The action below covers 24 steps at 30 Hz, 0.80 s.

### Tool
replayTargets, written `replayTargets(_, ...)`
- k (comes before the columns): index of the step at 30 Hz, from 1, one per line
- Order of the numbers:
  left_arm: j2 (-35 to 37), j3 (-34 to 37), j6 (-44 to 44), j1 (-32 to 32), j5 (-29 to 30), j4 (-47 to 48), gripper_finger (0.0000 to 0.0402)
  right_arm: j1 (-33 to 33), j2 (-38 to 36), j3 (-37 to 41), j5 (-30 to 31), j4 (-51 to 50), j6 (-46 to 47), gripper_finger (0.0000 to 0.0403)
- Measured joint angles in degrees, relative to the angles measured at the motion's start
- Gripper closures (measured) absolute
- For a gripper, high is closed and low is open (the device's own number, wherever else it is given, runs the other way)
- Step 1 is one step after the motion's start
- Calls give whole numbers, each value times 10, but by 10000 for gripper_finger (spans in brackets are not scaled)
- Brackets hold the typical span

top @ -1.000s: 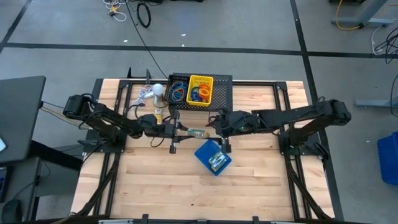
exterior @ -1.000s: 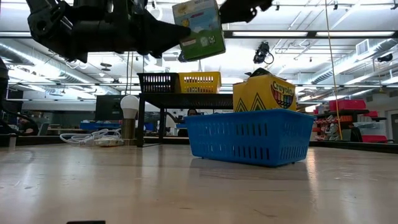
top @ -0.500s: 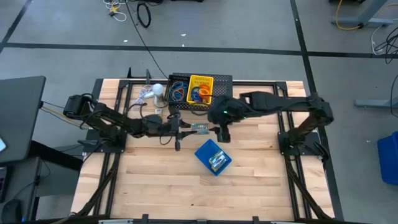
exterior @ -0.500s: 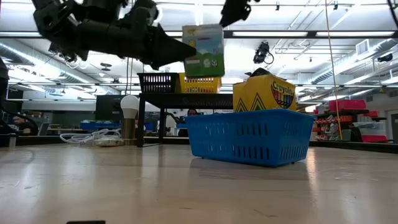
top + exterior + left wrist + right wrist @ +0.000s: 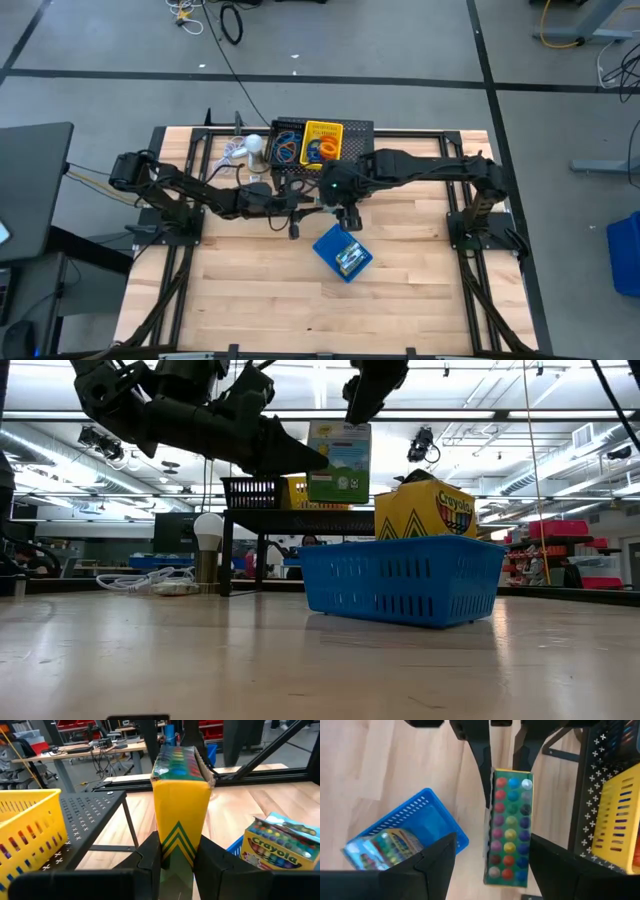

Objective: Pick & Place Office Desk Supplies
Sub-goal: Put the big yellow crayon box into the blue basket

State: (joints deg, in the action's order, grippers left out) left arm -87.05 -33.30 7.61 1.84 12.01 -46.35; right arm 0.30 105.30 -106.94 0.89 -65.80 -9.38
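Crayon box (image 5: 318, 207) first: from above, it hangs over the bare wood between my two grippers, just short of the blue tray (image 5: 343, 252), which already holds another crayon box; the yellow tray (image 5: 322, 143) and the black tray (image 5: 286, 146) on the black stand (image 5: 360, 150) both hold coloured rubber bands, so I judge the sorting well underway, with this box not yet placed. At table height, my left gripper (image 5: 300, 458) holds the box (image 5: 340, 460) upright in the air, above and just beside the blue tray (image 5: 400, 580), while my right gripper (image 5: 362, 390) hangs over its top. From my left wrist, my fingers (image 5: 150, 855) pinch the box (image 5: 181, 805) narrowly at its lower end. From my right wrist, my jaws stand wide on either side of the box (image 5: 509, 827) without touching it; a handover looks likely next, then the drop into the blue tray (image 5: 420, 825).
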Motion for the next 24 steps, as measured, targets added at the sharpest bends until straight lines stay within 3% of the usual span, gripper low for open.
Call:
replayTargets(10, 0, 0, -3, -1, 0, 0, 316, 1, 38, 0, 33, 15, -42, 178)
replayTargets(15, 0, 0, -2, -1, 0, 9, 316, 2, 43, 0, 38, 21, -50, 221)
replayTargets(20, 0, 0, -1, -1, 0, 15, 316, 1, 43, 0, 41, 19, -44, 296)
replayTargets(24, 0, 0, 18, 0, -3, 16, 314, 3, 43, 0, 44, 12, -42, 301)
